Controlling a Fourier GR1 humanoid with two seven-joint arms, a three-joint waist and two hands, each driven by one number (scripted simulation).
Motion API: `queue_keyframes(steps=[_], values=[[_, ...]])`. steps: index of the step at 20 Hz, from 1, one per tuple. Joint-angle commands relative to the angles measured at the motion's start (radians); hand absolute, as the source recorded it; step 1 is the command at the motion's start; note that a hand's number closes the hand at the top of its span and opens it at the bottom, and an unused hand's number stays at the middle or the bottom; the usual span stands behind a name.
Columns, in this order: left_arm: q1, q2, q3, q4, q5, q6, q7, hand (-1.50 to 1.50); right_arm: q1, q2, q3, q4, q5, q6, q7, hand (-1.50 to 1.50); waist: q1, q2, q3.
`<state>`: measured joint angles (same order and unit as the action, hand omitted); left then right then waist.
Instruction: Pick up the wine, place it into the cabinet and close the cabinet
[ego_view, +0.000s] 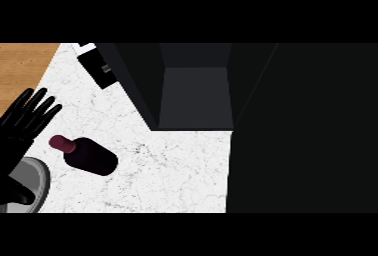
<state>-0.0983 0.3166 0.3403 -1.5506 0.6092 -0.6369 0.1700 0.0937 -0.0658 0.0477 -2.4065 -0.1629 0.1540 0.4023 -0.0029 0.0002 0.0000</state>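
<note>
Left hand (28, 116) shows at the view's left edge, fingers (46, 107) straight and spread, grasping nothing and touching nothing. The wine (87, 154) stands upright on the white table (170, 170), just below and right of those fingers, apart from them (cap end nearest the hand). Bare table runs rightward to the dark cabinet (193, 95), standing open. The right hand is out of sight.

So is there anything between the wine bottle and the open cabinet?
No, the head view shows only bare white counter between the wine bottle and the open cabinet.
</note>
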Motion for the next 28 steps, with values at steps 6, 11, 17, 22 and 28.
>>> queue_keyframes(steps=[6, 11, 17, 22, 28], values=[[-0.064, -0.001, 0.015, 0.271, -0.182, -0.071, -0.194, -1.50, 0.015, -0.001, -0.022, 0.026, -0.035, 0.035, -0.028, -1.50, -0.003, 0.001, 0.000], [-0.050, 0.042, 0.040, 0.384, -0.243, -0.149, -0.292, -1.50, 0.043, 0.028, 0.058, -0.046, 0.031, 0.016, 0.007, -1.50, -0.004, 0.001, -0.001], [-0.118, 0.030, 0.019, 0.482, -0.369, -0.125, -0.403, -1.50, -0.011, 0.009, -0.005, -0.043, -0.019, 0.005, 0.046, -1.50, -0.006, 0.002, -0.001], [-0.095, 0.054, 0.014, 0.611, -0.447, -0.190, -0.558, -1.50, 0.006, 0.029, 0.029, -0.013, 0.021, 0.010, 0.009, -1.50, -0.007, 0.003, -0.001], [-0.130, 0.064, -0.006, 0.714, -0.492, -0.169, -0.605, -1.50, 0.081, 0.014, 0.006, -0.067, -0.021, 0.040, 0.004, -1.50, -0.011, 0.001, -0.001]])
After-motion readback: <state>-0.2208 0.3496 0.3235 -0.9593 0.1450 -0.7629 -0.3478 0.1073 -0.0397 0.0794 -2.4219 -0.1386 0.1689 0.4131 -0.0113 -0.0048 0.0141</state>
